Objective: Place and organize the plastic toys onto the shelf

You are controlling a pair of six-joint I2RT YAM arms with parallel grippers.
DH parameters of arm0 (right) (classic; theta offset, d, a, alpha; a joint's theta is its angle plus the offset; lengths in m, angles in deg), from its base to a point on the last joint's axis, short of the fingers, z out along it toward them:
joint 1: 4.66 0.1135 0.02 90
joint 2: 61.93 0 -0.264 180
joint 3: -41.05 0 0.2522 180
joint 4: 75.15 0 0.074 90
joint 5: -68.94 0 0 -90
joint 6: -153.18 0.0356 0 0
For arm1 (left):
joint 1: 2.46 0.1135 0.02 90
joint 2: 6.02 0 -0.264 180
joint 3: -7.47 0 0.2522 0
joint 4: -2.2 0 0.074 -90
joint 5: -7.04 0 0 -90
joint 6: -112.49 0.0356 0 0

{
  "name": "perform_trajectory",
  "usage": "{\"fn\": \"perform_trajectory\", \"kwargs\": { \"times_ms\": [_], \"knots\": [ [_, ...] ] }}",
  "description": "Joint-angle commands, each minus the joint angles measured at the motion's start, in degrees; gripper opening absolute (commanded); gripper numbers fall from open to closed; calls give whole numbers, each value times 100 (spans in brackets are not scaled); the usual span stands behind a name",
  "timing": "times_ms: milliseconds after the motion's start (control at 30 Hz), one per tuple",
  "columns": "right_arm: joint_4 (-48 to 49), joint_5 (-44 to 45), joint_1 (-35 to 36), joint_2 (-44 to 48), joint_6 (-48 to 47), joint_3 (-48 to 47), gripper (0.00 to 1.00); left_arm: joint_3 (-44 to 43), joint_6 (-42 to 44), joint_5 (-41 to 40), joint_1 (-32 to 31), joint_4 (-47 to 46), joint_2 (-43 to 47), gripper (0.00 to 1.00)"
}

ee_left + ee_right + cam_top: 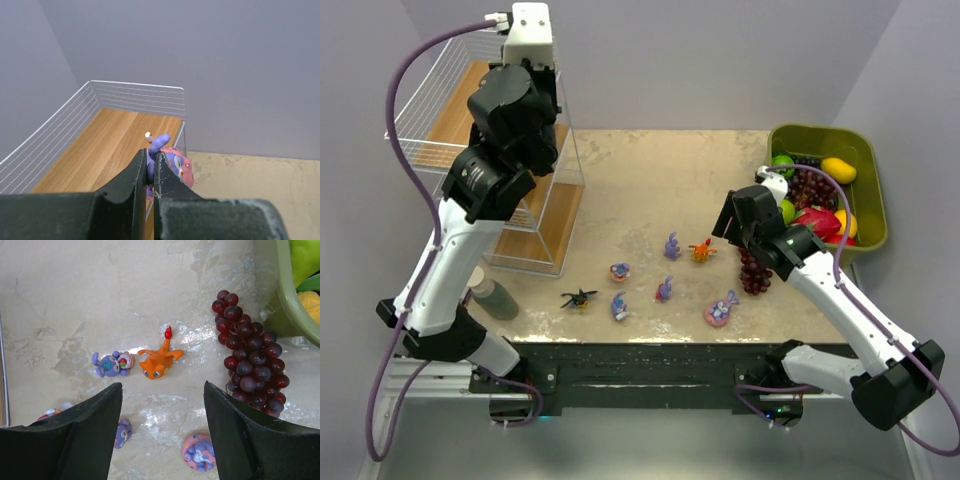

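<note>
Gripping a small purple plastic bunny figurine (172, 161) on a pink round base, my left gripper (152, 162) has its black jaws pressed tight on the toy's side. The toy hangs over the right edge of a light-brown wooden board of the white wire-mesh stepped shelf (125, 132), which stands at ten o'clock on the mottled beige table (650, 170); I cannot tell which tier this is. My right gripper (162, 387) hovers at about three o'clock with its jaws spread wide and nothing between them. Just ahead of it lies an orange plastic figurine with a red tail tip (157, 362), with a purple-blue bunny toy lying on its side (111, 364) just beside it at nine o'clock and a dark purple grape bunch (252, 360) at three o'clock. Seven toys in all sit loose on the table toward six o'clock, the black insect-like figurine (579, 298) farthest toward seven. An olive-green plastic bin (873, 215) holding colourful fruit sits at two o'clock.
</note>
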Motion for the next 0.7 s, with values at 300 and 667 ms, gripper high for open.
{"fn": "perform_trajectory", "kwargs": {
  "times_ms": [300,667],
  "knots": [
    [224,117,-21,-32,-200,-53,69,-705,-507,1734,1581,695,-457,0],
    [382,117,-21,-252,-332,-132,70,-635,-833,3536,2733,995,-598,0]
  ]
}}
